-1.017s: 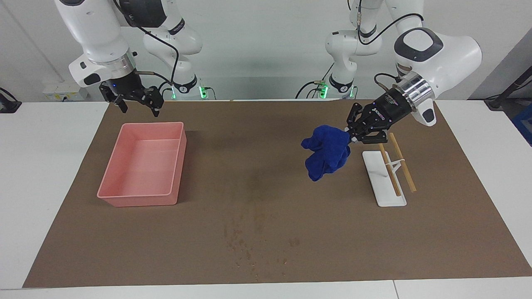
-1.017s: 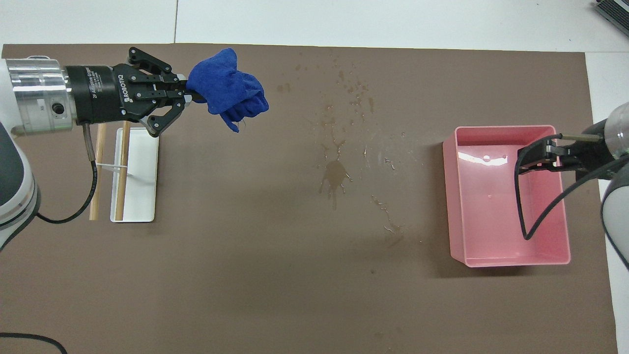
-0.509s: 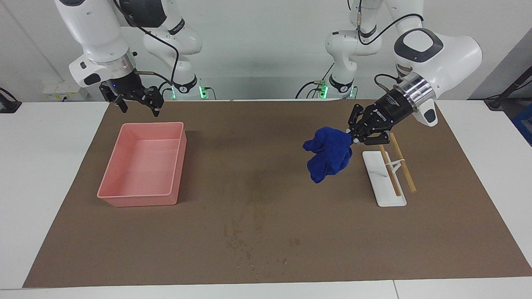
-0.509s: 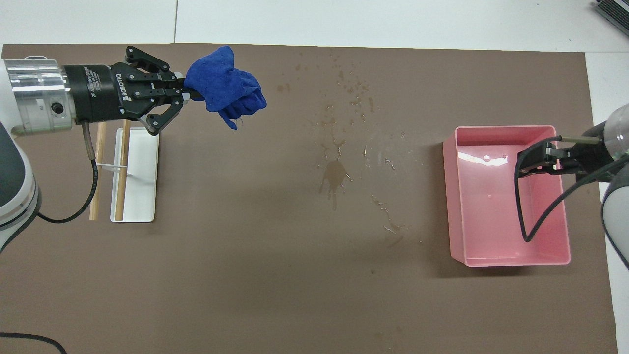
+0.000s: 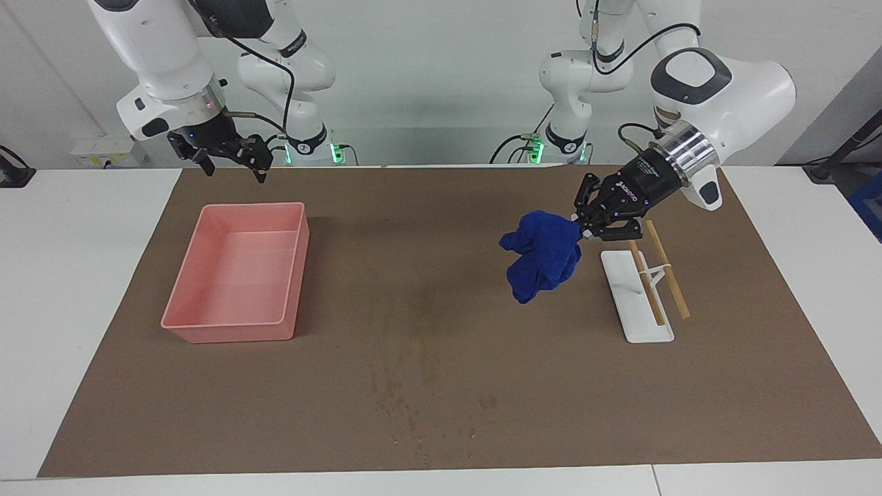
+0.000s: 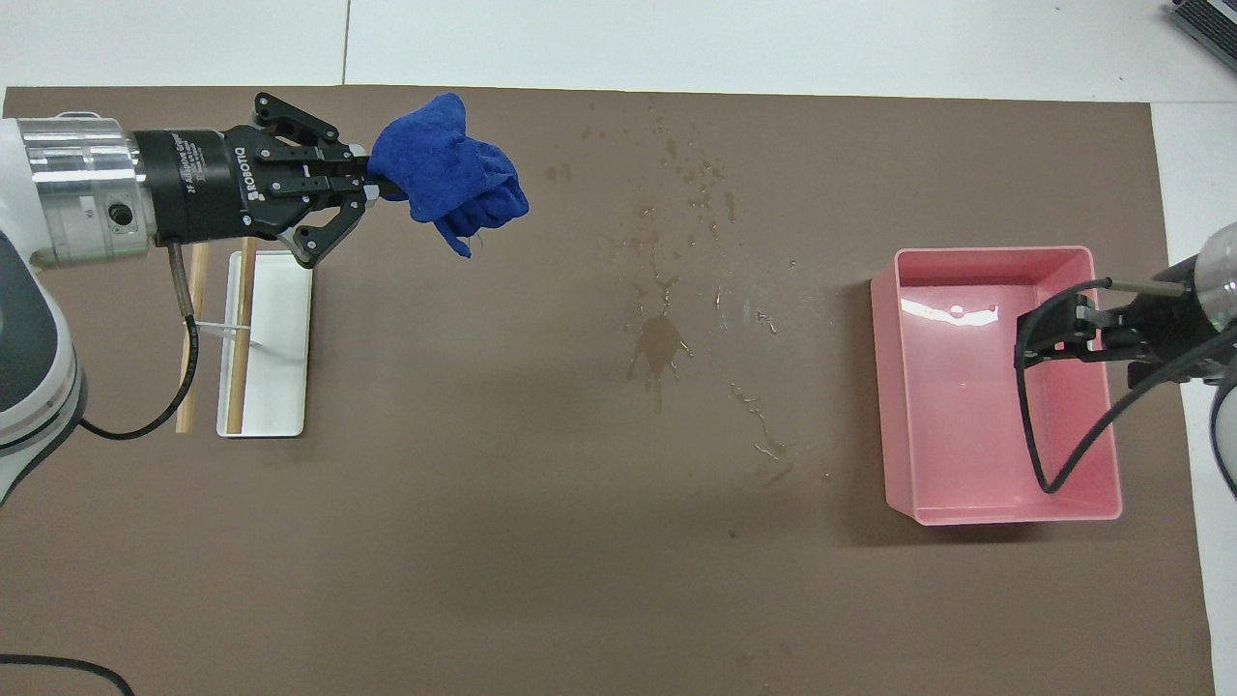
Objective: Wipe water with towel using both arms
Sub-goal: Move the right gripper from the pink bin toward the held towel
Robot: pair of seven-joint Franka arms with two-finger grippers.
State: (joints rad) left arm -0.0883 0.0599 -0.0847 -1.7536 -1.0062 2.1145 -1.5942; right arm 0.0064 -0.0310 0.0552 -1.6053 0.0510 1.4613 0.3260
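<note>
Holding the blue towel (image 5: 542, 255) up in the air, the left claw (image 5: 579, 226) is squeezing tight on one corner, so the rest of the cloth is hanging down in a bunch. In the overhead view, with the clock set on the middle of the brown mat (image 6: 483, 541), the towel (image 6: 446, 174) is hanging at about eleven o'clock, over the mat just beside the white stand (image 6: 275, 387) with its two wooden sticks (image 6: 237, 338).

The water (image 6: 660, 346) is sitting near the middle of the mat, a dark spot with small drops spreading up toward twelve o'clock. No part of the towel is touching it yet.

The right claw (image 5: 231, 164) is waiting with its fingers wide apart and holding nothing. It is hanging over the pink tray (image 6: 966, 261) at about three o'clock.

I think the towel is being held still now, and no wiping is done yet. Next, the left arm is probably needing to bring the towel across toward three o'clock and down onto the wet spot. The right arm may be needed to press or pull the cloth too.
</note>
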